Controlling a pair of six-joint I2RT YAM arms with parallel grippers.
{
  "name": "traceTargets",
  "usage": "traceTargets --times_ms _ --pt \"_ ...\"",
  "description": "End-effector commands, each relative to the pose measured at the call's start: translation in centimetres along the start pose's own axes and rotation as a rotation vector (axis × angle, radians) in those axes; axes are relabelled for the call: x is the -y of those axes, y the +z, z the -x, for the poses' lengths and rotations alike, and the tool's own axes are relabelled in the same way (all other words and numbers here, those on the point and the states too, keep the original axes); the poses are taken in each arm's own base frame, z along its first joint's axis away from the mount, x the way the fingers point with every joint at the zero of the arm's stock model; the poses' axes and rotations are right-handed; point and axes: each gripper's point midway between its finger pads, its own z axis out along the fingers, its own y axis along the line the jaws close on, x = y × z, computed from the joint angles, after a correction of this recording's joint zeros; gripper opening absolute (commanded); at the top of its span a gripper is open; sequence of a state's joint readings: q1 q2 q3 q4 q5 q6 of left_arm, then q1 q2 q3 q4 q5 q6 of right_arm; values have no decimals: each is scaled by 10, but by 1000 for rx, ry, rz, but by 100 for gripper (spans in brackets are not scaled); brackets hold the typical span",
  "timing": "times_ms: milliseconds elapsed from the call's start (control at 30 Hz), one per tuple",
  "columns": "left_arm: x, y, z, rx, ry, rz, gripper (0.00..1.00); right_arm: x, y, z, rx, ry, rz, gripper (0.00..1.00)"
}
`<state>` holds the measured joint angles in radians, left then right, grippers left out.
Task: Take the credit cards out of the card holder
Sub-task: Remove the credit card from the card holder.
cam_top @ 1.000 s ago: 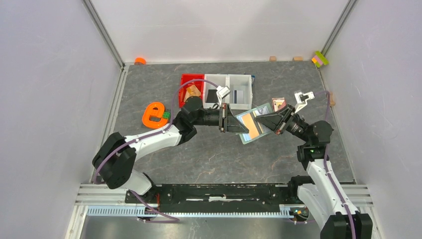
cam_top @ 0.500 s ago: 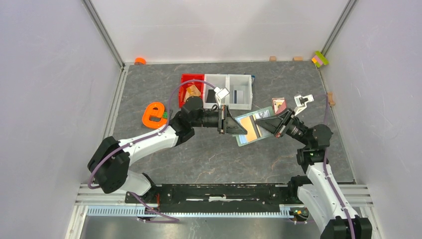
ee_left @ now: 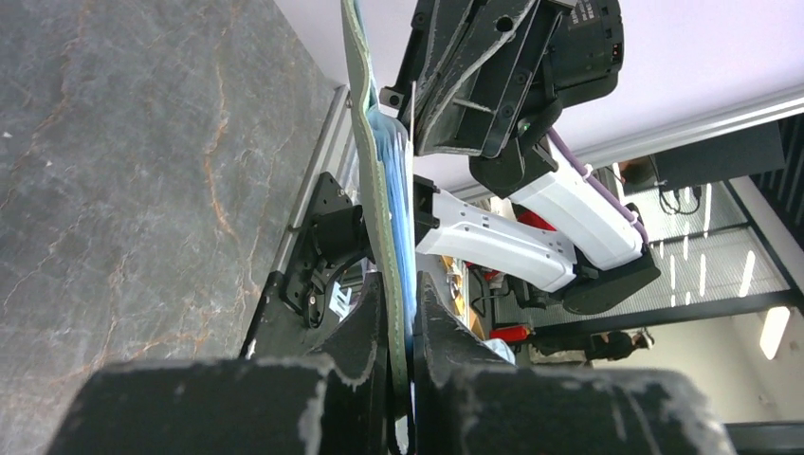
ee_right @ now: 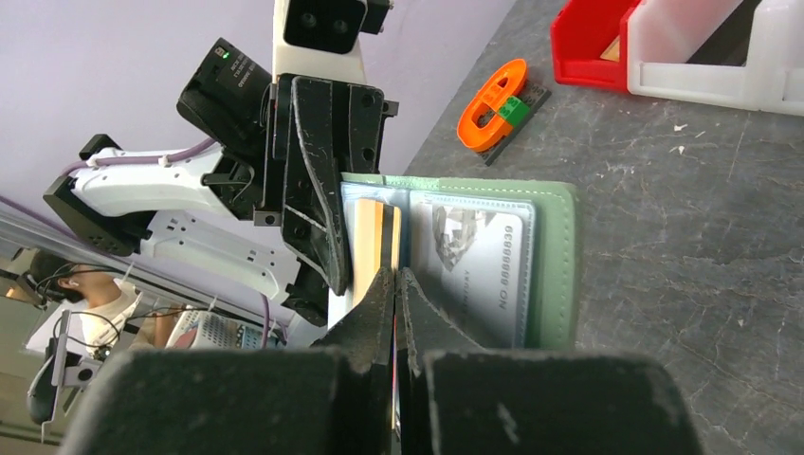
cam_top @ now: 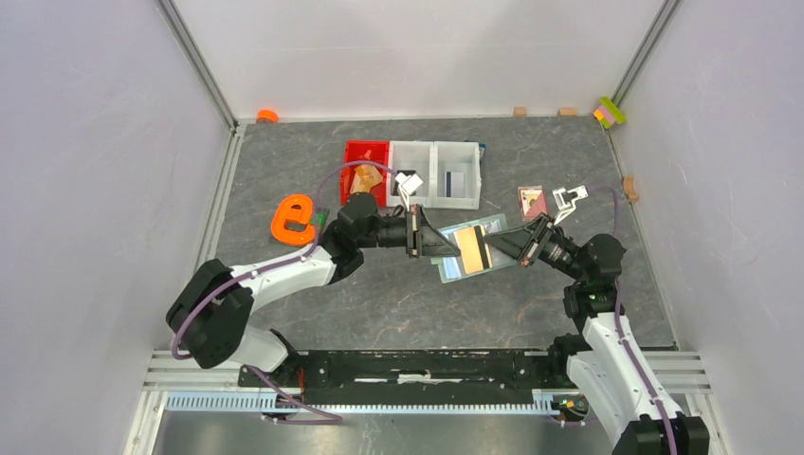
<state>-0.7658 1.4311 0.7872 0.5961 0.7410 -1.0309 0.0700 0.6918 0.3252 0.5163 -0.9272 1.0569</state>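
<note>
both arms have carried the open card holder (cam_top: 446,270) leftward and a little toward the near edge of the table (cam_top: 379,303) since a second ago. the left gripper, whose fingers stood slightly apart then, has shut. the left arm has drawn back and the right arm has reached further in.

the holder hangs in the air over the middle of the table, between the two arms, touching nothing below it. the left gripper (ee_left: 403,303) is clamped on the holder's left edge, fingers pressed on either face of the green cover (ee_left: 365,142). the right fingers are pressed together and look pinched on the near edge of the tan card (ee_right: 374,237), which stands partly out of its pocket just beside the left fingers. a grey card (ee_right: 479,265) lies flat in the pocket next to it, further from the left gripper.

the tan card's long axis runs across the right fingertips, at about a right angle to them. the pull that frees it is probably straight back along those fingers, toward the right arm, while the left gripper keeps the holder in place. if the pinch is shallow, the thin card may slip.
</note>
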Motion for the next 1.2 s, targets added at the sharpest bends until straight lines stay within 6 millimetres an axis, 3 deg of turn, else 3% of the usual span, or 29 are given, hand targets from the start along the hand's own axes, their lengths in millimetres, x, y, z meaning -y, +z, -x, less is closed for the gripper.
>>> traceTargets --times_ms 0,267,433,567,700,767,933,1067,1167 --pt "26 -17 16 58 56 -90 2 -1 2 8 12 -49 -3 0" --pt "25 -21 15 50 56 -99 2 4 1 1 -18 -45 -7 0" --pt "28 -19 17 51 56 -130 2 2 0 -7 -57 -44 16 33" --pt "36 -19 19 58 66 -165 2 4 -2 -12 -86 -47 11 42" --pt "42 -19 19 46 60 -197 2 -1 -3 -15 -102 -48 38 43" --pt "41 -18 19 40 52 -197 2 -10 -3 -12 -86 -51 76 43" --pt "32 -15 17 23 36 -168 2 -21 -3 -8 -75 -47 115 30" --pt "27 -15 15 18 38 -143 2 -20 -3 -9 -83 -33 114 7" --pt "21 -15 15 13 40 -108 2 -12 -3 -13 -93 -26 93 0"
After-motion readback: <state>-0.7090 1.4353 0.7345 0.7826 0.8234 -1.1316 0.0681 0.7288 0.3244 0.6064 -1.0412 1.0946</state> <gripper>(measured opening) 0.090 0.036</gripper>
